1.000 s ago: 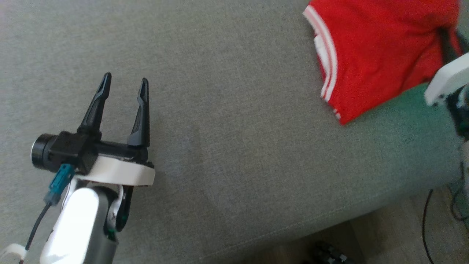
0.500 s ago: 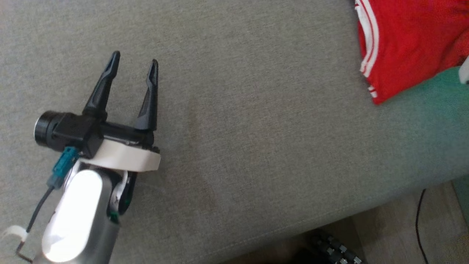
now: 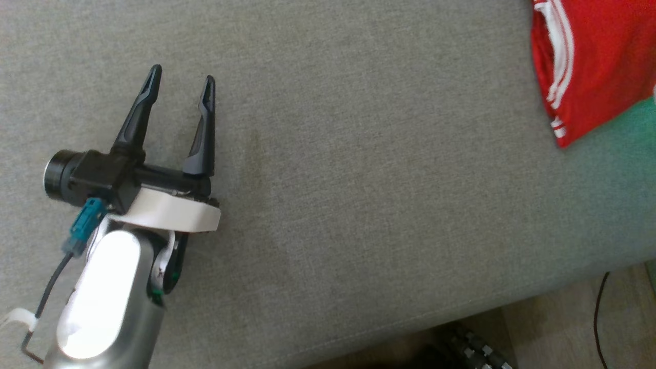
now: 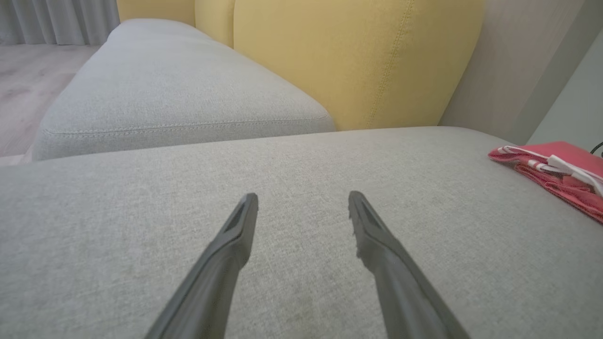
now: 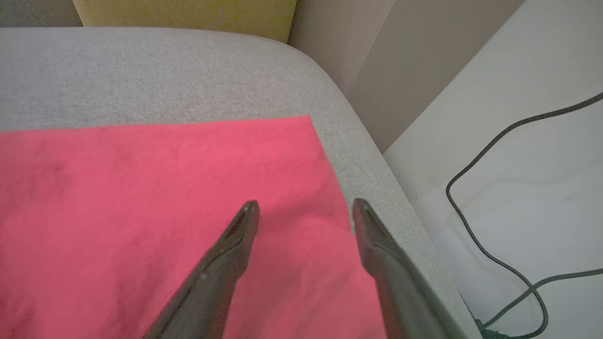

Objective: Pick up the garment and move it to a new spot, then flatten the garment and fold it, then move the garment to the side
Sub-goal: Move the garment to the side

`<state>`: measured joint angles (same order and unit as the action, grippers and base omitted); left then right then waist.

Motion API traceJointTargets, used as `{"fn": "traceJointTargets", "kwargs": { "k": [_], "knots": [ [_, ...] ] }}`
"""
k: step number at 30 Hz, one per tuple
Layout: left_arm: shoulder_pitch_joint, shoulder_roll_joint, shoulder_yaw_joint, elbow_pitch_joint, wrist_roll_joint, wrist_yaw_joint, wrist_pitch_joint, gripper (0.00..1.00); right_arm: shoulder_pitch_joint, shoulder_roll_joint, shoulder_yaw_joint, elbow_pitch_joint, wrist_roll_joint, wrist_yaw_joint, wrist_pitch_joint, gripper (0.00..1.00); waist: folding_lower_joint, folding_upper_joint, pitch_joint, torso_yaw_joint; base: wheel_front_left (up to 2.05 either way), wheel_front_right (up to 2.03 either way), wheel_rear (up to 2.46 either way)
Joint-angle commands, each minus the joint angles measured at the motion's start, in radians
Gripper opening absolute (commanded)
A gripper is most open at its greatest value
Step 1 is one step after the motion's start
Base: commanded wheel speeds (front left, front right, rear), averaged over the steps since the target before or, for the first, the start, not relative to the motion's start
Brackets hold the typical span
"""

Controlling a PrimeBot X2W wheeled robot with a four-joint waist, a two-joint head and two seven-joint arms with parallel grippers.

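Note:
The garment (image 3: 597,61) is red with white stripes along one edge and lies folded at the far right of the grey sofa seat (image 3: 359,169). In the left wrist view the garment (image 4: 560,167) shows as a flat stack at the right edge. My left gripper (image 3: 180,82) is open above bare cushion, far to the left of the garment, with nothing between its fingers (image 4: 235,235). My right gripper (image 5: 304,207) hovers open just over the garment (image 5: 141,212) near its right edge, fingers apart and gripping nothing.
Yellow back cushions (image 4: 348,56) rise behind the seat, and a second grey cushion (image 4: 165,99) adjoins it. The seat's rounded end (image 5: 377,165) stands beside a pale wall with a black cable (image 5: 476,188). Wooden floor (image 3: 564,328) lies below the front edge.
My right gripper has opened and let go of the garment. The head camera has swung, so the garment sits further right in that view; the left gripper stays open.

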<state>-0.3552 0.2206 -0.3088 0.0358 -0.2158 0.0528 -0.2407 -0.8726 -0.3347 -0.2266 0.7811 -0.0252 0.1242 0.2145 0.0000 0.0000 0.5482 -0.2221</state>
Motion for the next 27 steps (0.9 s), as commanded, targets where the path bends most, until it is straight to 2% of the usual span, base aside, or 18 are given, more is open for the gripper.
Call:
{"fn": "traceJointTargets", "kwargs": {
  "k": [1, 7, 15, 22, 27],
  "knots": [
    [-0.017, 0.015, 0.036, -0.029, -0.008, 0.001, -0.012, 1.00, -0.015, -0.007, 0.005, -0.027, -0.008, 0.007, -0.017, 1.00, 0.0000, 0.0000, -0.014, -0.003, 0.00, 0.00, 0.00],
    [0.023, 0.005, 0.037, -0.002, -0.018, 0.007, -0.017, 1.00, 0.051, 0.045, 0.031, -0.080, 0.013, 0.007, -0.116, 1.00, 0.0000, 0.0000, -0.105, 0.002, 0.00, 0.00, 0.00],
    [0.123, 0.006, 0.058, 0.015, -0.031, 0.029, -0.020, 1.00, 0.323, 0.168, 0.119, -0.345, 0.122, 0.007, -0.239, 1.00, 0.0000, 0.0000, -0.237, 0.028, 0.00, 0.00, 0.00],
    [0.188, 0.001, 0.072, 0.018, -0.044, 0.049, -0.020, 1.00, 0.548, 0.258, 0.210, -0.616, 0.175, 0.007, -0.249, 1.00, 0.0000, 0.0000, -0.318, 0.093, 0.00, 0.00, 0.00],
    [0.221, -0.003, 0.085, 0.017, -0.056, 0.062, -0.021, 1.00, 0.630, 0.276, 0.267, -0.710, 0.181, 0.007, -0.232, 1.00, 0.0000, 0.0000, -0.354, 0.134, 0.00, 0.00, 0.00]
  ]
}}
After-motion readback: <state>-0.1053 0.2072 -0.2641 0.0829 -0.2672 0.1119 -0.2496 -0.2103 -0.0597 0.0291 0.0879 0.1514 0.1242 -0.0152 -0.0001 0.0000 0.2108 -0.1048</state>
